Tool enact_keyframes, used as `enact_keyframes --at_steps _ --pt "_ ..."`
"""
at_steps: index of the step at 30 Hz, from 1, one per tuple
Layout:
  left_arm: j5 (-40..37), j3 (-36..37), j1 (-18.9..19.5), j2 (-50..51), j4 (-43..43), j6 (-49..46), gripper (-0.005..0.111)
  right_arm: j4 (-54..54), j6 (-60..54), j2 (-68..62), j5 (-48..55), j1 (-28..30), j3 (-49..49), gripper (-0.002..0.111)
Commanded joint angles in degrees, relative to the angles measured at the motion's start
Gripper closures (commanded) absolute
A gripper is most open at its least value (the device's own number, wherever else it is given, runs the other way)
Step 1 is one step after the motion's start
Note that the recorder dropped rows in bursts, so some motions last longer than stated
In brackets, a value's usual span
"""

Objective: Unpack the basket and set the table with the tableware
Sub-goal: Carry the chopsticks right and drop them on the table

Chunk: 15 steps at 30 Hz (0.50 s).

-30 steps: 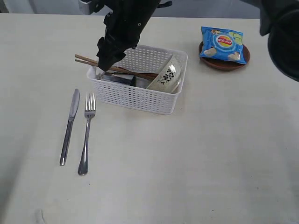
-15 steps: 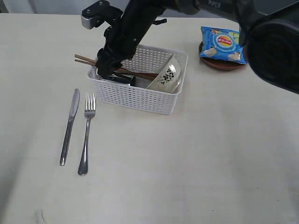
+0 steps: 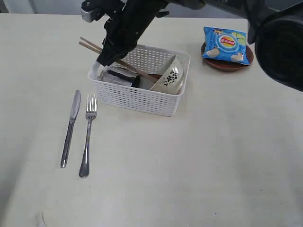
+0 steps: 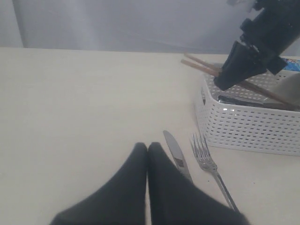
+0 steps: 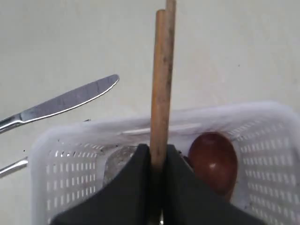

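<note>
Chopsticks (image 3: 91, 46) pinched in right gripper (image 3: 106, 58), tilted upward across basket (image 3: 142, 100) rim, left gripper (image 4: 147, 149) clenched tight, near knife (image 4: 176, 153) and fork (image 4: 209, 165) lying side by side on table (image 3: 199, 165)

Plain pale cream flat tabletop (image 3: 199, 165) across the whole frame. White rectangular plastic basket (image 3: 137, 100), perforated lattice pattern on its sides, upper centre. Cream round bowl (image 3: 169, 78) with black floral marks. Brown wooden chopsticks (image 3: 91, 46). Reddish-brown glossy wooden spoon (image 5: 213, 157). Silver-grey steel knife (image 3: 70, 127) and silver-grey steel fork (image 3: 87, 137), lower left. Blue chip bag (image 3: 226, 44) with red-and-yellow logo, upper right; dark-brown round plate (image 3: 227, 67). Black left gripper (image 4: 147, 149); black right gripper (image 5: 158, 152).
</note>
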<state>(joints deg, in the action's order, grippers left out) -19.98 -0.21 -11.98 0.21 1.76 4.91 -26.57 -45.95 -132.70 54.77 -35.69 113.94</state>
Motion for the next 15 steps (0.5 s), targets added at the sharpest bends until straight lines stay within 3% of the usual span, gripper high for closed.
enact_keyframes --at_steps 1,12,14,15 --pt "0.12 0.21 -0.26 -0.21 -0.05 -0.17 0.107 1.04 0.33 3.57 0.25 0.31 3.20 0.109" --pt "0.12 0.21 -0.26 -0.21 -0.05 -0.17 0.107 1.57 9.11 12.45 4.85 3.44 9.91 0.109" --pt "0.12 0.21 -0.26 -0.21 -0.05 -0.17 0.107 4.72 12.02 14.72 6.38 5.21 9.91 0.109" --pt "0.12 0.21 -0.26 -0.21 -0.05 -0.17 0.107 11.80 17.56 16.90 8.62 7.48 9.91 0.109"
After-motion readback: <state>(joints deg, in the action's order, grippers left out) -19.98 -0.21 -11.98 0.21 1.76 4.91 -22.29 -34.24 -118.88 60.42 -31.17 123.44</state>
